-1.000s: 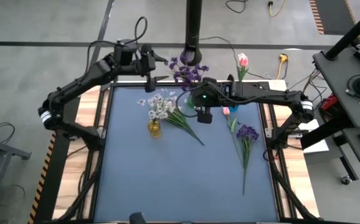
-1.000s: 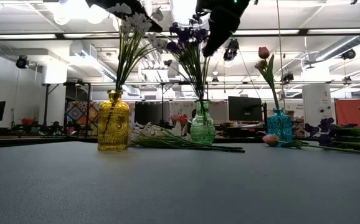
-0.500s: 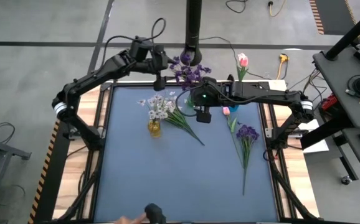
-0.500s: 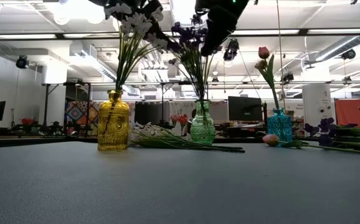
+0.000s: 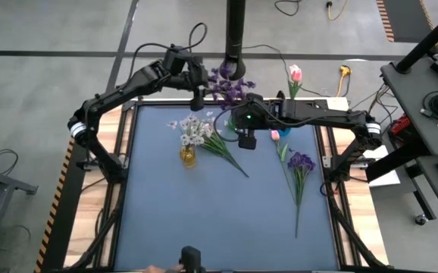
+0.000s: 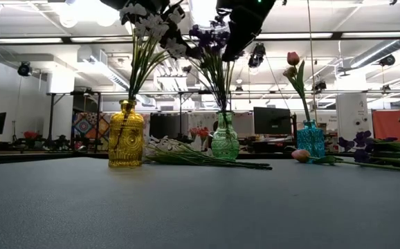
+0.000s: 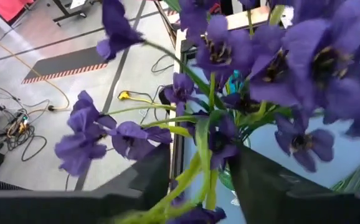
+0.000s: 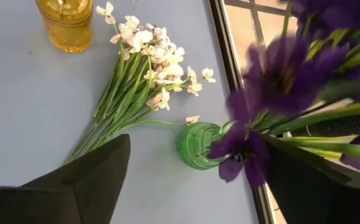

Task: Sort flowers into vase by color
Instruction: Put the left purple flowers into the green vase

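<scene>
Purple blossoms (image 5: 226,87) stand in the green vase (image 6: 224,138). White sprays (image 5: 195,129) stand in the yellow vase (image 6: 126,135), and a pink tulip (image 5: 295,73) in the blue vase (image 6: 311,140). My left gripper (image 5: 198,85) is open at the purple blossoms, with their green stems (image 7: 200,177) between its fingers; whether it touches them does not show. My right gripper (image 5: 247,140) hangs open above the green vase (image 8: 198,146). A white sprig (image 5: 223,148), a pink bud (image 5: 275,135) and a purple sprig (image 5: 301,163) lie flat on the mat.
The three vases stand in a row along the far part of the blue mat (image 5: 204,220). The purple sprig's long stem (image 5: 296,216) runs toward the near edge on the right. A black post (image 5: 236,38) rises behind the table. A dark object (image 5: 191,259) shows at the near edge.
My left gripper has swung toward the table's right, along the far edge, up to the purple blossoms in the green vase. A dark object has come into the high view at the near edge.
</scene>
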`<state>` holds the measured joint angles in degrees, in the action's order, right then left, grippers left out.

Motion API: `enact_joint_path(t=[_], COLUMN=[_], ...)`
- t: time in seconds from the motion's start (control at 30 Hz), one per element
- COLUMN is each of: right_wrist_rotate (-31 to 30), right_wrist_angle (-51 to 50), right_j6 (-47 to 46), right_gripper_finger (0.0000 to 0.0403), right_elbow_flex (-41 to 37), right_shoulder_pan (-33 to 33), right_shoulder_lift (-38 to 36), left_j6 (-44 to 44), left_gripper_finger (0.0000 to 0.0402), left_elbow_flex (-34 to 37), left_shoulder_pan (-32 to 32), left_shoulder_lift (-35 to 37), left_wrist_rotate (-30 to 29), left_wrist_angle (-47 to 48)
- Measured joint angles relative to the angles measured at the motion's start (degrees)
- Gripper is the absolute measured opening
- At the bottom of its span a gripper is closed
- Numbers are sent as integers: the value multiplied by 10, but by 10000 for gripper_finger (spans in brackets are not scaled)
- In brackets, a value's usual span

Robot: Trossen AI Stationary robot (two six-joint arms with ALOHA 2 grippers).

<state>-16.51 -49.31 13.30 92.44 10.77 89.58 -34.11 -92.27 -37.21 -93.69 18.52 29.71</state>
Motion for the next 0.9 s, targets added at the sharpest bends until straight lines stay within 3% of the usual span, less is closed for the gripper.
enact_joint_path(t=[0.17,0.33,0.7,0.9], right_wrist_rotate=[0,0,0,1], right_wrist_angle=[-9,-16,-25,-23], right_j6=[-10,-25,-27,-35], right_gripper_finger=[305,308,357,359], right_elbow_flex=[0,0,9,9], right_shoulder_pan=[0,0,0,0], right_shoulder_lift=[-2,-3,-26,-34], left_j6=[7,16,16,16], left_gripper_finger=[78,39,29,29], left_elbow_flex=[0,0,0,1], left_shoulder_pan=[0,0,0,0], left_shoulder_lift=[0,0,1,1], left_wrist_rotate=[-1,-1,-2,-44], left_wrist_angle=[10,13,13,14])
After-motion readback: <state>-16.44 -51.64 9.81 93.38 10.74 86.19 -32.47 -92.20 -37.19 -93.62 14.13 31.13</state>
